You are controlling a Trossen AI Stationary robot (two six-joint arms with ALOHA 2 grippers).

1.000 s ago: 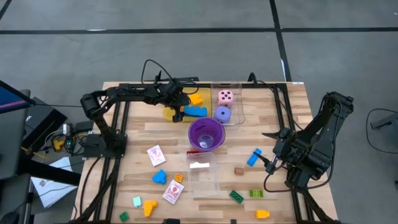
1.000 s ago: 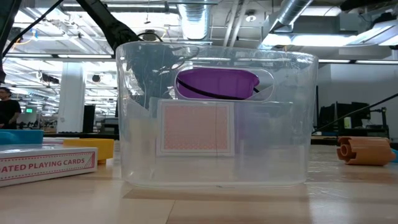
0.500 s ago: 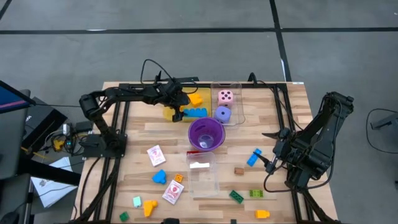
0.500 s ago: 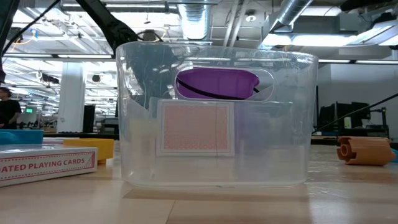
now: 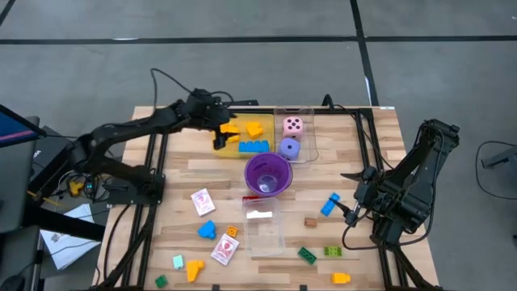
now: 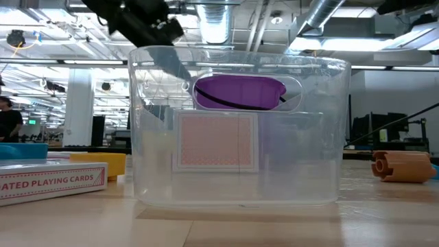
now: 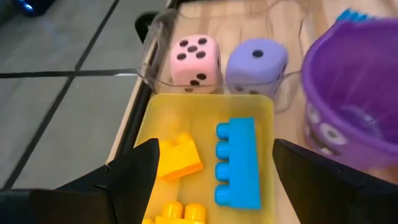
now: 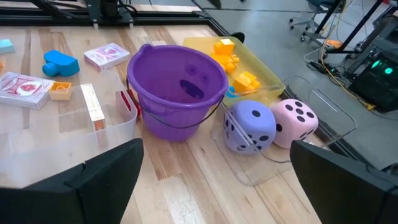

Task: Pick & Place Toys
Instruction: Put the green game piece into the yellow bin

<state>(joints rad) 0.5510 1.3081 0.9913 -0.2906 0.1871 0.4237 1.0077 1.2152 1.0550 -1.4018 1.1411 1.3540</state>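
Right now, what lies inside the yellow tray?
In the yellow tray lie a blue brick, an orange brick and a yellow brick. The left gripper, open above it, hides one end of the tray in the high view.

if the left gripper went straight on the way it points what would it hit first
Probably the blue brick in the yellow tray: it lies centred between the open left gripper fingers. The dice sit beyond it; depth is unclear.

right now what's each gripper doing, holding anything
left gripper: open, holding nothing, above the yellow tray.
right gripper: open, holding nothing, waiting at the table's right side.
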